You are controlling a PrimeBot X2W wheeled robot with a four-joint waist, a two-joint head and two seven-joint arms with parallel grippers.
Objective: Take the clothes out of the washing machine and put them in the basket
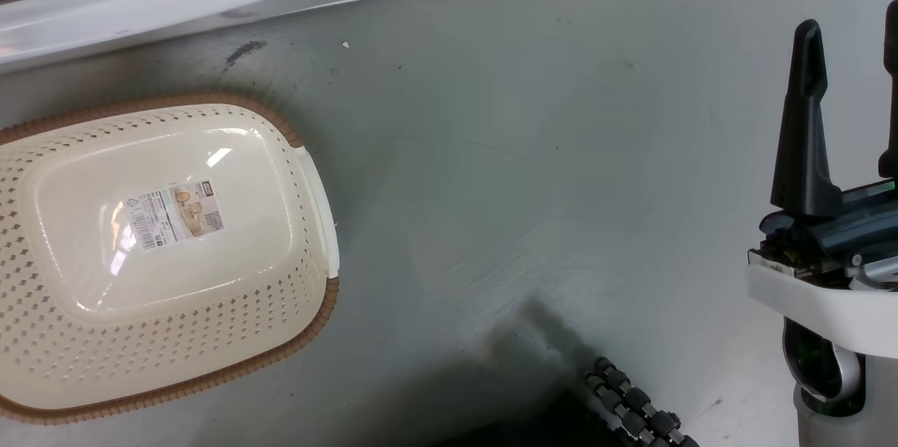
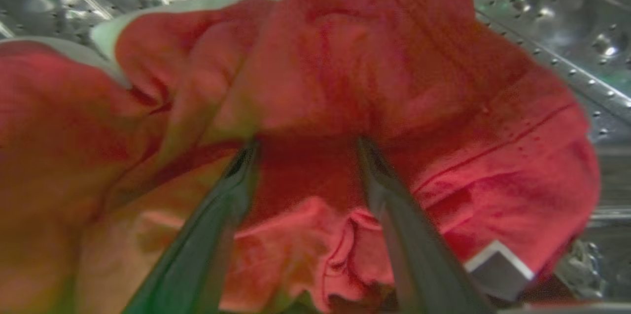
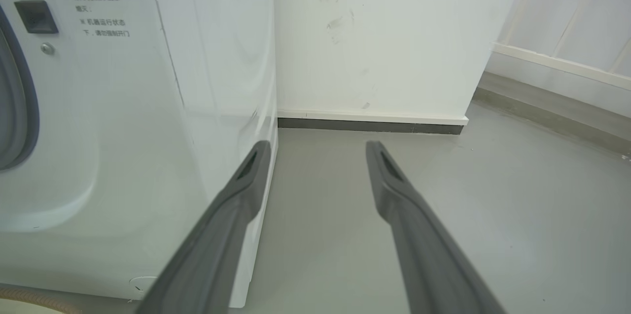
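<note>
My left gripper (image 2: 306, 144) was inside the steel drum (image 2: 567, 23) of the washing machine (image 3: 123, 131), its two fingers apart and their tips pressed against the clothes (image 2: 345, 67). A fold of red cloth bulged between them, so nothing was clamped yet. A white trim (image 2: 106, 38) ran across the heap toward ten o'clock in that wrist's view. To do this step well, I judged that I should push a little deeper so the fold sat well down between the fingers. Then I should close firmly on the thick bunch rather than on a thin edge, and draw it out slowly so the trailing cloth would not snag on the porthole. My right gripper (image 3: 318, 144) hung idle with its fingers spread, clamped on nothing, over the grey floor (image 1: 526, 152) at about three o'clock in the head view. The basket (image 1: 42, 356) stood empty on that floor at eight o'clock, just in front of the washer, with a paper label (image 1: 175, 214) on its bottom. The floor was smooth and scuffed. Beyond the machine stood a white wall (image 3: 374, 33) with a dark skirting (image 3: 369, 125).
</note>
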